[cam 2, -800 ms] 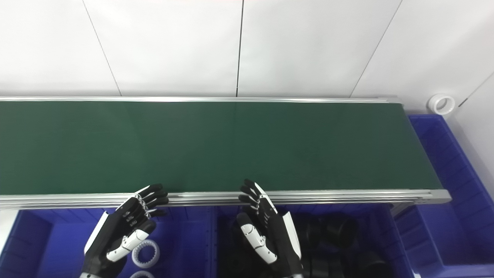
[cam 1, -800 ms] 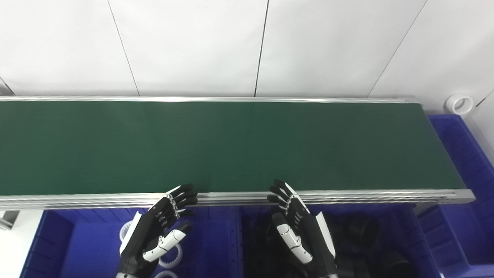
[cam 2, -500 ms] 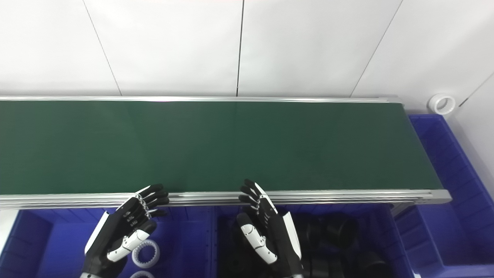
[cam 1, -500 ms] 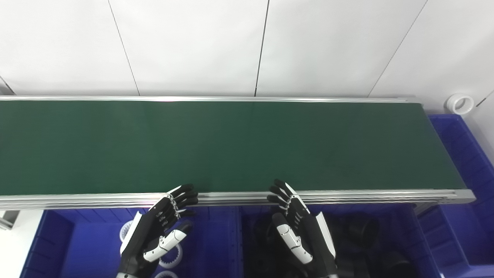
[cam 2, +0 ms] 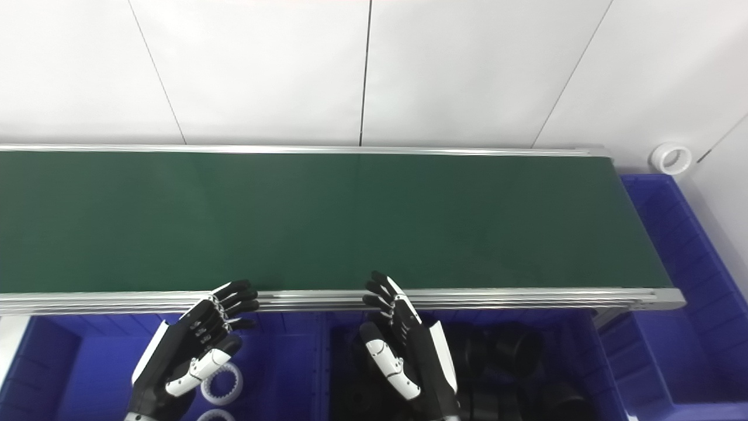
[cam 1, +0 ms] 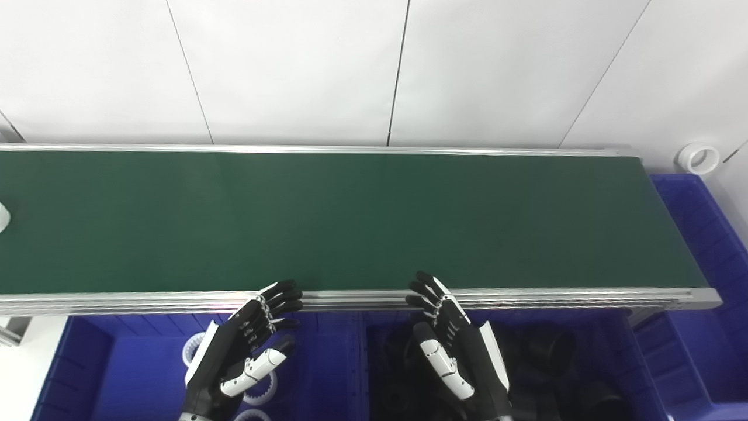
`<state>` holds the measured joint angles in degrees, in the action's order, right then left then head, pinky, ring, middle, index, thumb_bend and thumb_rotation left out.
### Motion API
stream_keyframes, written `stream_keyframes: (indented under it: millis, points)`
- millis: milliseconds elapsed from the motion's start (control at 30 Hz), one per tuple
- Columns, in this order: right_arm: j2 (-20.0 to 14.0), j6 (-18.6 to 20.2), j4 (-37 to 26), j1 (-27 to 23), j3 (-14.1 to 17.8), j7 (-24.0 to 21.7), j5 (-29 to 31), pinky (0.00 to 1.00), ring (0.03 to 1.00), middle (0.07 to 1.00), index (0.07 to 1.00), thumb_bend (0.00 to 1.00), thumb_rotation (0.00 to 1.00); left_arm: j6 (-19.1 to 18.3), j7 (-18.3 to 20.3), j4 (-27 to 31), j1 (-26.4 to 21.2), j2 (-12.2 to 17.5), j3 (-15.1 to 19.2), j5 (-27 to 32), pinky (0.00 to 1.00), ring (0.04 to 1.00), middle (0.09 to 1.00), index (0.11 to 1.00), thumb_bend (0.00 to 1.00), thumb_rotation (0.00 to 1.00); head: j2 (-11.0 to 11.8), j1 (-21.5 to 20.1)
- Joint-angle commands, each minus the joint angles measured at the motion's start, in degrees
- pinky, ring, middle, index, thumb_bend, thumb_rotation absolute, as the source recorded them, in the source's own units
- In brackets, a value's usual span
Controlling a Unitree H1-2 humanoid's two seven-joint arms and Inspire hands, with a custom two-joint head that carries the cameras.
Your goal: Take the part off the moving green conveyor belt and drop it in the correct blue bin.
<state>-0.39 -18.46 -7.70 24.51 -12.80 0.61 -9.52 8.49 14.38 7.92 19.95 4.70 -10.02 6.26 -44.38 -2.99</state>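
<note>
A white part (cam 1: 3, 216) shows at the far left edge of the green conveyor belt (cam 1: 350, 222), only a sliver of it inside the left eye view. My left hand (cam 1: 239, 351) hovers open over the near-left blue bin (cam 1: 134, 374), fingers reaching the belt's front rail. My right hand (cam 1: 456, 351) is open over the near-middle blue bin (cam 1: 613, 351), also at the rail. Neither hand holds anything. The right eye view does not show the part.
White gear rings (cam 2: 222, 383) lie in the left bin, black parts (cam 2: 508, 351) fill the middle bin. A third blue bin (cam 1: 701, 234) stands at the belt's right end. A white ring (cam 1: 697, 158) sits on the floor beyond it. An aluminium rail (cam 1: 526, 295) edges the belt.
A white part has appeared at the belt's far left edge. Both hands stay where they were, open.
</note>
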Motion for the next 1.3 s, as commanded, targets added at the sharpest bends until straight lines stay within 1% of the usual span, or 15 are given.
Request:
stream_keyframes:
  millis: [0, 600, 767, 1067, 1167, 1267]
  points:
    - [0.2, -1.0, -1.0, 0.1, 0.0, -0.3, 0.5, 0.73, 0.816, 0.861, 0.905, 0.48, 0.74, 2.4, 0.2, 0.9, -0.5, -0.2, -0.2, 0.4, 0.68, 0.774, 0.795, 0.810, 0.74, 0.46, -0.1, 0.1]
    - [0.2, -1.4, -0.9, 0.2, 0.0, -0.2, 0.5, 0.72, 0.815, 0.858, 0.904, 0.49, 0.74, 3.0, 0.3, 0.6, -0.3, -0.1, -0.2, 0.7, 0.69, 0.782, 0.800, 0.813, 0.73, 0.44, 0.1, 0.5]
    - [0.1, -1.2, -1.1, 0.3, 0.0, -0.3, 0.5, 0.73, 0.813, 0.858, 0.904, 0.50, 0.75, 2.6, 0.4, 1.1, -0.2, -0.1, -0.3, 0.8, 0.70, 0.787, 0.807, 0.816, 0.73, 0.45, -0.1, 0.6]
    - [0.1, -1.3, -0.9, 0.3, 0.1, -0.2, 0.7, 0.73, 0.814, 0.858, 0.904, 0.50, 0.75, 2.8, 0.3, 0.8, -0.1, -0.1, -0.3, 1.2, 0.70, 0.786, 0.803, 0.815, 0.71, 0.42, 0.1, 1.1]
    - [0.1, -1.6, -0.8, 0.3, 0.1, -0.2, 0.7, 0.73, 0.812, 0.856, 0.903, 0.49, 0.74, 2.8, 0.4, 0.8, -0.2, -0.2, -0.4, 1.4, 0.70, 0.785, 0.804, 0.817, 0.71, 0.41, 0.2, 1.3]
    - [0.1, -1.4, -0.7, 0.3, 0.2, -0.2, 0.6, 0.72, 0.811, 0.855, 0.901, 0.49, 0.74, 3.3, 0.3, 0.3, -0.2, -0.3, -0.4, 1.2, 0.69, 0.783, 0.801, 0.814, 0.71, 0.41, 0.9, 2.2]
